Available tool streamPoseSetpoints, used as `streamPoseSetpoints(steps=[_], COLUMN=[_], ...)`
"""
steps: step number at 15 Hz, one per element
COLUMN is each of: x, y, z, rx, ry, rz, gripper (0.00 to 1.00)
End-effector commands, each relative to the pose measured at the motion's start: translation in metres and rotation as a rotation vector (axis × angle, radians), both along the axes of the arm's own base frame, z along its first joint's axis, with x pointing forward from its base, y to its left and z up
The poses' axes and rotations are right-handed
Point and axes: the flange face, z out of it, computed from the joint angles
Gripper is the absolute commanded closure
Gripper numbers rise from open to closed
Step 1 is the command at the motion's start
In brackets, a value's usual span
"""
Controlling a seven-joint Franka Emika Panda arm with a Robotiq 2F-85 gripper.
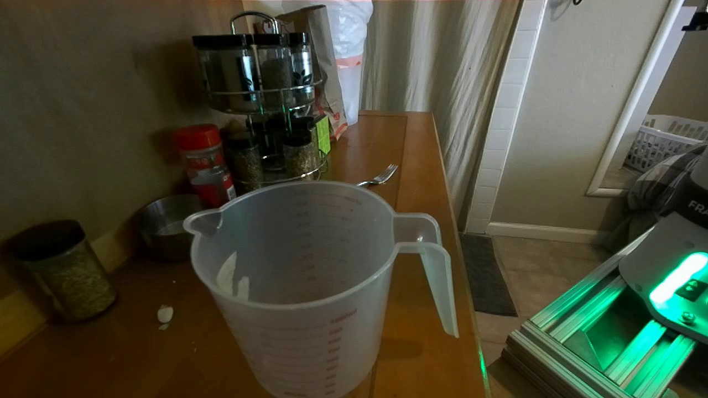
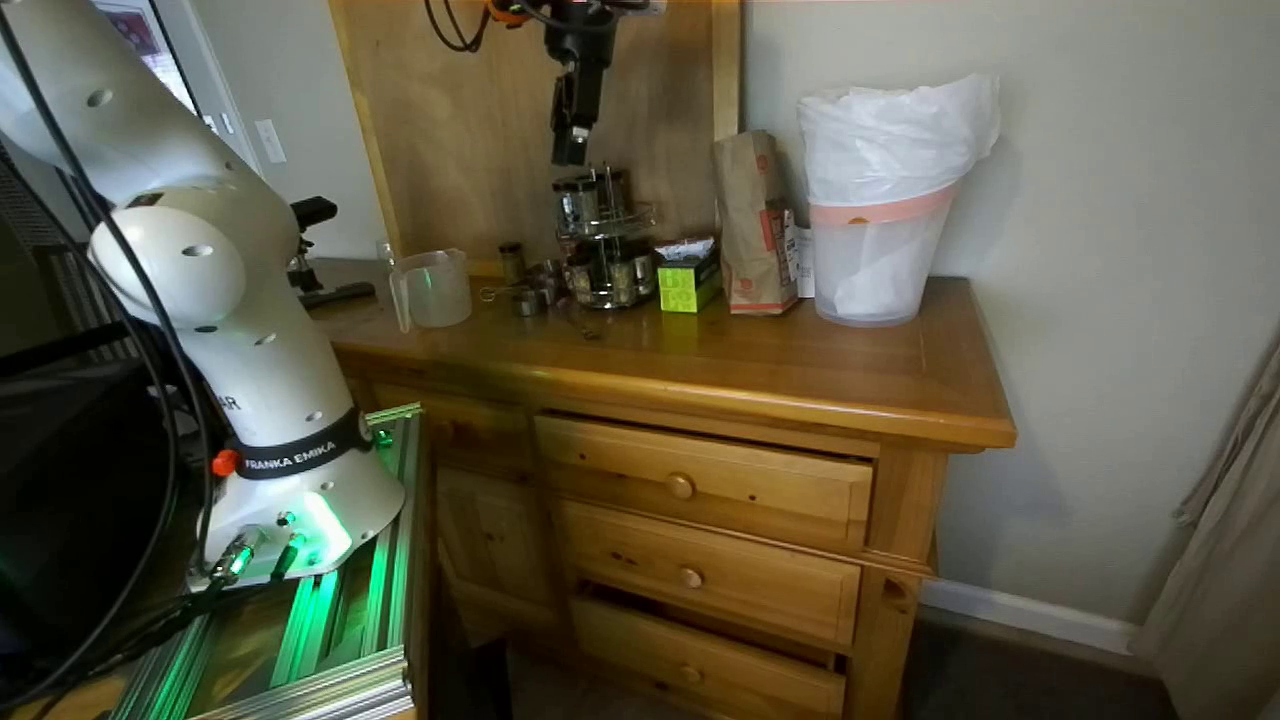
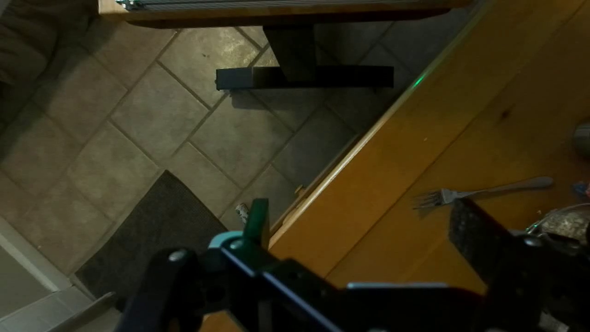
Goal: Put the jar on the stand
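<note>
The jar (image 1: 74, 282), squat and clear with a dark lid and olive speckled contents, stands lid-up near the wall at the left. A small dark-lidded jar (image 2: 512, 264) by the wall in an exterior view appears to be the same one. The stand (image 1: 254, 13) is a two-tier wire rack holding several black-lidded jars; it also shows in an exterior view (image 2: 632, 222). My gripper (image 2: 571, 150) hangs in the air above the rack, well away from the jar. In the wrist view the gripper (image 3: 366, 226) has its fingers wide apart with nothing between them. The jar is out of the wrist view.
A big translucent measuring jug (image 1: 310, 331) stands near the jar. A metal bowl (image 1: 168, 235) and a red-labelled jar (image 1: 204, 166) lie between jar and rack. A fork (image 3: 488, 188), a green box (image 2: 682, 285), a paper bag (image 2: 752, 230) and a bin (image 2: 880, 260) are on the dresser.
</note>
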Motion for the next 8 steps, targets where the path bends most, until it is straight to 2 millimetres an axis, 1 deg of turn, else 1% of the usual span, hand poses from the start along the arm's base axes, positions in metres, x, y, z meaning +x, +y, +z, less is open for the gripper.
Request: streamPoseSetpoints(steps=[1,3,5,8], x=[-0.001,-0.012,-0.03,-0.057], y=[0.032,0.071,0.122,0.196], z=[-0.011,-0.017,-0.024,-0.024], rx=[0.013,0.073,0.108,0.15], ry=[0.014,0.027,0.039,0.034], rz=[0.091,0.208,0.311,0.479], gripper=[0.0,0.0,0.0,0.0])
